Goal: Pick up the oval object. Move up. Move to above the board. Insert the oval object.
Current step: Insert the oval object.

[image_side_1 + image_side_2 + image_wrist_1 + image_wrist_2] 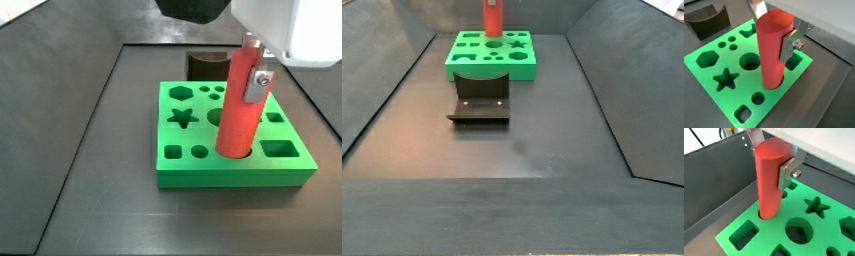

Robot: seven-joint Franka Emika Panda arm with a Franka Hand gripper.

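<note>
The oval object, a tall red peg, stands nearly upright with its lower end down inside a hole of the green board. My gripper is shut on the peg's upper part; a silver finger presses flat against its side. In both wrist views the peg fills the gap between the fingers, above the board. In a side view the peg rises out of the board near its front edge, with the gripper on it. The peg and board also show far off.
The dark fixture stands on the floor right beside the board, also seen behind it and at the board's corner. Grey sloping walls enclose the floor. Star, hexagon, round and square holes lie around the peg.
</note>
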